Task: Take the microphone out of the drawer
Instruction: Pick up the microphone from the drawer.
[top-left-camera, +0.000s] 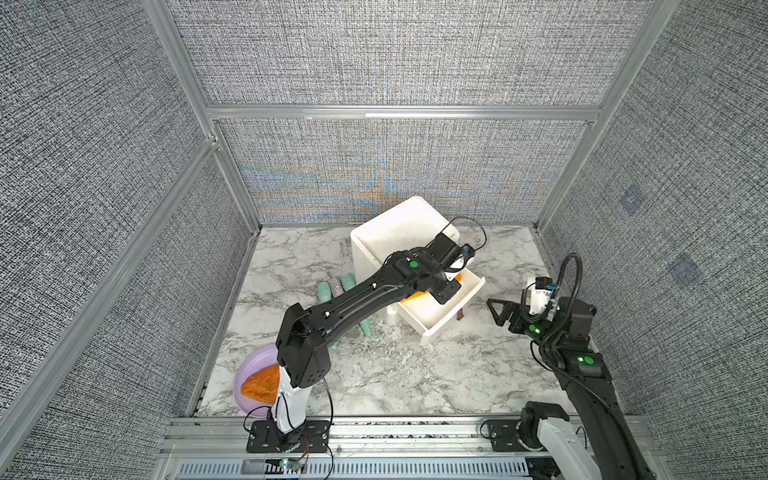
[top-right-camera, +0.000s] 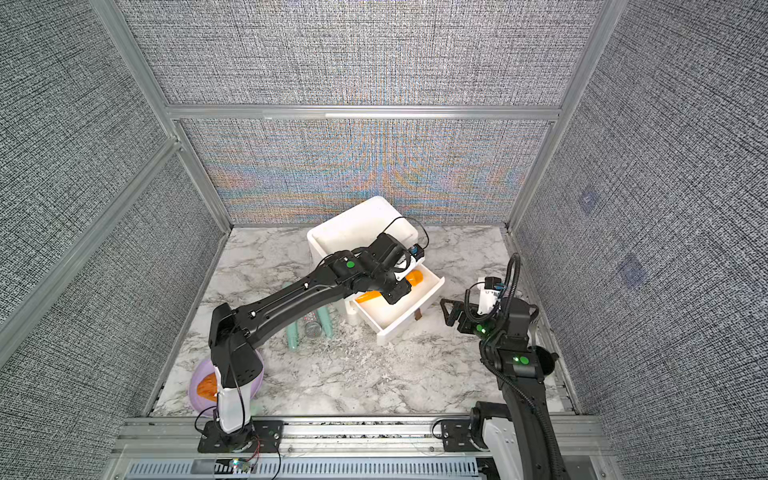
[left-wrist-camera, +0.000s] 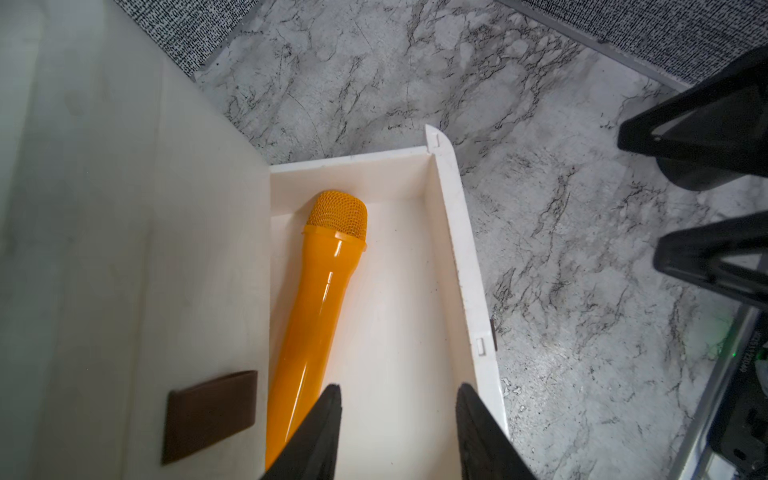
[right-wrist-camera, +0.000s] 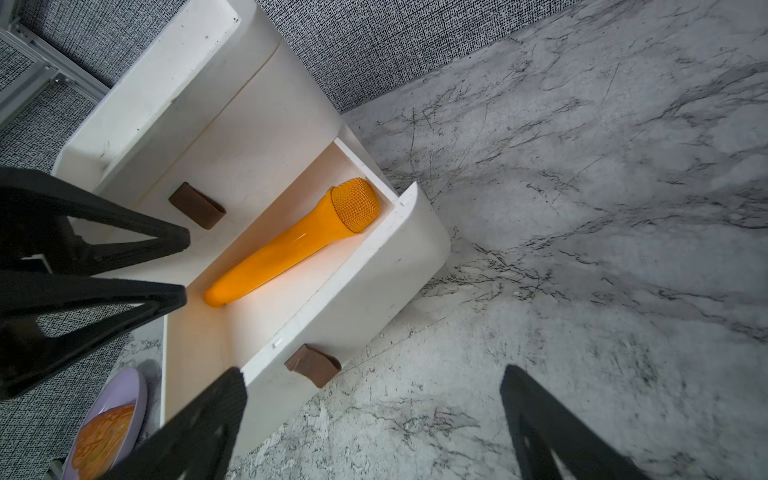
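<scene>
An orange microphone (left-wrist-camera: 320, 299) (right-wrist-camera: 291, 249) lies flat in the pulled-out lower drawer (left-wrist-camera: 457, 249) (right-wrist-camera: 332, 299) of a white cabinet (top-left-camera: 395, 232). In both top views my left arm hides most of it; an orange bit of the microphone (top-right-camera: 415, 277) shows. My left gripper (left-wrist-camera: 399, 399) (top-right-camera: 395, 293) hovers over the drawer near the microphone's handle end, jaws partly apart with nothing between them. The microphone lies beside one finger (left-wrist-camera: 328, 419), not between the two. My right gripper (right-wrist-camera: 374, 390) (top-left-camera: 496, 309) stands wide open and empty over the table, right of the drawer front.
Brown handles sit on the upper drawer (left-wrist-camera: 208, 415) and the lower drawer front (right-wrist-camera: 311, 370). Teal items and a mesh object (top-right-camera: 311, 324) lie left of the cabinet. A purple plate (top-left-camera: 253, 374) with orange food sits by the left arm's base. Grey walls enclose the marble table (top-left-camera: 415, 374).
</scene>
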